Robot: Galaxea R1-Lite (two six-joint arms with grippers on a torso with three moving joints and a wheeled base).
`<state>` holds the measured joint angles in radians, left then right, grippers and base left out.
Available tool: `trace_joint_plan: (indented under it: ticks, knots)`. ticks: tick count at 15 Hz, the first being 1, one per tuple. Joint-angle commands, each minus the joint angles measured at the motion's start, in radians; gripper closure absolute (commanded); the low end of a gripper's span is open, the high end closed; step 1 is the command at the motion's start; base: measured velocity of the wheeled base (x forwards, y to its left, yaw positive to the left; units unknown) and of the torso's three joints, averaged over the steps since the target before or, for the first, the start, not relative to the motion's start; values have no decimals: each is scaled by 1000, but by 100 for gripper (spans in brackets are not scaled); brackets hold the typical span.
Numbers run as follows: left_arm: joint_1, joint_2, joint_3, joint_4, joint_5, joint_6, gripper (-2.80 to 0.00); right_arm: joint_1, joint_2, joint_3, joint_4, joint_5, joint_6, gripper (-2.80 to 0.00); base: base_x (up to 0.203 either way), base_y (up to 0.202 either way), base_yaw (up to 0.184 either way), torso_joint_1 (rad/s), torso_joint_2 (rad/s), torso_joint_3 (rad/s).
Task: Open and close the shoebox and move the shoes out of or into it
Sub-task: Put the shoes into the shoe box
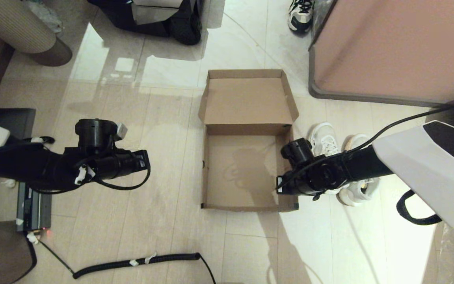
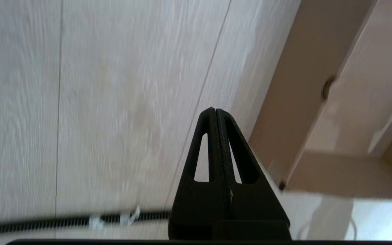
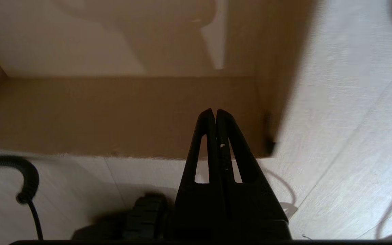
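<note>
Ahead of the right gripper (image 3: 215,112), whose jaws are pressed together on nothing, the shoebox (image 1: 246,173) lies open on the floor, its near corner just past their tips. Behind that arm the shoes (image 1: 329,144) stand beside the box. Off to the box's other side, the left gripper (image 2: 215,110) hangs with jaws closed and empty.

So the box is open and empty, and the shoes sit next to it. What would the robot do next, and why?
Probably keep the right gripper shut and go on to close the box with it. The shoebox lies open and empty, the white pair stands on the floor just beyond its right wall, and that gripper is shut on nothing near the box's corner. The left gripper, also shut, is over bare floor on the far side.
</note>
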<state>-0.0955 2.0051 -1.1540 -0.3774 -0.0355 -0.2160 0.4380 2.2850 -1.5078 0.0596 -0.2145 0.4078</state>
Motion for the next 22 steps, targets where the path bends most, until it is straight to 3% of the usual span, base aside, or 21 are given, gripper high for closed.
trace_joint_plan:
  ticks: [1,8,22]
  knots:
    - [9,22,-2,-48,0,0,0,40,57,-15,0,-2,-3,0,0,0,0,0,0,0]
    - [42,29,-12,-63,-1,-2,0,83,145,-77,6,-51,-28,0,0,0,0,0,0,0]
    - [45,47,-82,-63,-1,-3,0,120,153,-140,197,-59,-31,0,0,0,0,0,0,0]
